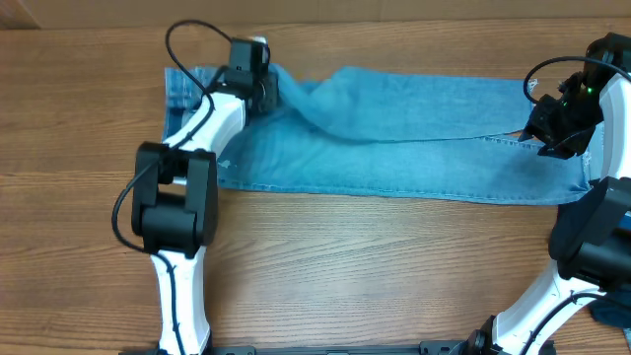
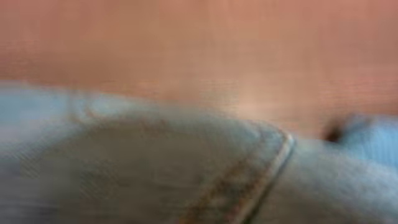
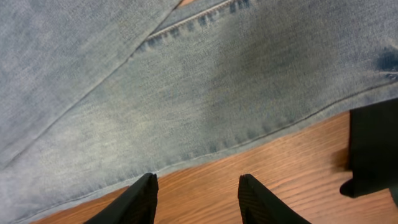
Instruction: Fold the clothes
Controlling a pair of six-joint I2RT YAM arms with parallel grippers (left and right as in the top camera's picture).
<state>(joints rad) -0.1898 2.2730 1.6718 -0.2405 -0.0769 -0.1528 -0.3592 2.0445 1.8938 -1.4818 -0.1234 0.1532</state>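
Observation:
A pair of light blue jeans (image 1: 414,138) lies flat across the wooden table, waist at the left and leg hems at the right. My left gripper (image 1: 264,87) is at the jeans' upper edge near the waist, where a ridge of cloth rises toward it. The left wrist view is blurred, with denim and a seam (image 2: 261,180) pressed close in its lower part and the table above, and its fingers are hidden. My right gripper (image 1: 554,136) is at the hem end. In the right wrist view its fingers (image 3: 196,180) are open and empty over bare wood, just off the jeans' edge (image 3: 205,93).
The table's far edge (image 1: 394,20) runs along the top of the overhead view. A black part (image 3: 373,149) stands at the right of the right wrist view. The arm bases (image 1: 177,296) sit at the front edge, with a blue object (image 1: 613,316) at the bottom right corner.

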